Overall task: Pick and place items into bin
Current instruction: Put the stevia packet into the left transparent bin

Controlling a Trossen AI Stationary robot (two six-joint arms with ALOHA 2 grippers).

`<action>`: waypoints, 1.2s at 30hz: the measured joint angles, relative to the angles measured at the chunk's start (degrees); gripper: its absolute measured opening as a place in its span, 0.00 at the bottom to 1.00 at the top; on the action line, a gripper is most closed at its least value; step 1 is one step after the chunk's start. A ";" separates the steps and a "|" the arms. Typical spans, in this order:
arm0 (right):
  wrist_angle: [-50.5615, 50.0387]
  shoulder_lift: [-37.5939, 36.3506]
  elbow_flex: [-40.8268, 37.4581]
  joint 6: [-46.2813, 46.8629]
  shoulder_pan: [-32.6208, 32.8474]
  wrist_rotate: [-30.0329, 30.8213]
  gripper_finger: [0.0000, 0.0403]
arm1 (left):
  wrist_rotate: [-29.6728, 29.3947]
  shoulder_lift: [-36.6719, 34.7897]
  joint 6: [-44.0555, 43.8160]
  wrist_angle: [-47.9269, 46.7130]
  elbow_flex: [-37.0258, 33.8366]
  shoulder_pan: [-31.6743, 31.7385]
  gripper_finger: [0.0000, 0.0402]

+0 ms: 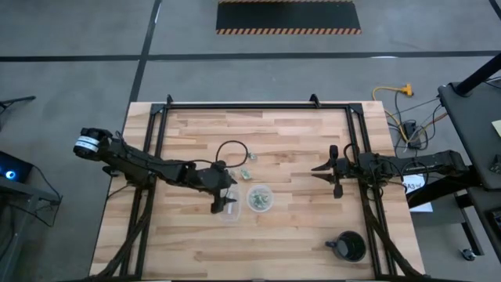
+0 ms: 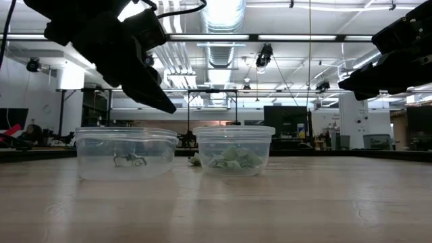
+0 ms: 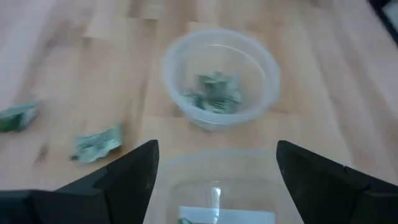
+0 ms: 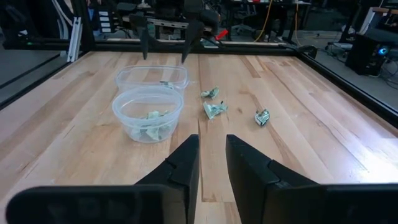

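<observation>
Left gripper [image 3: 214, 171] is held spread wide, empty, above the near clear cup [image 2: 125, 152], where a silvery piece [image 2: 129, 160] is seen. Green pieces [image 3: 214, 93] are held in the second cup [image 3: 219, 78]; three more [image 4: 216, 110] lie on the table [image 1: 297, 227] beside it. Right gripper [image 4: 211, 163] is parked further right, jaws narrowly parted, empty.

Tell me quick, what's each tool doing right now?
Left tool: open, empty, above a clear cup.
Right tool: open a little, empty, waiting away from the cups.
</observation>
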 joint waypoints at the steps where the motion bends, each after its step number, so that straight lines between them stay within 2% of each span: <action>1: 0.00 0.00 0.00 -0.02 0.00 0.00 0.18 | -1.51 0.00 -1.66 0.00 0.00 0.00 0.76; 6: 0.00 0.00 0.00 -0.07 0.00 0.00 0.20 | -13.34 0.00 -7.79 0.02 0.00 0.07 0.76; 9: 0.00 0.00 0.00 0.00 0.00 0.00 0.20 | -18.08 0.02 -12.39 0.04 0.00 0.09 0.76; 16: 0.00 -0.01 0.00 -0.07 -0.01 0.00 0.21 | -19.14 0.04 -19.07 0.04 0.00 0.31 0.76; 25: 0.00 0.00 0.00 -0.07 0.00 0.00 0.18 | -21.01 0.07 -24.27 -0.72 -0.09 0.33 0.76; 36: 0.00 -0.02 0.00 -0.02 0.00 0.00 0.19 | -24.15 0.35 -31.12 -8.56 0.02 0.89 0.76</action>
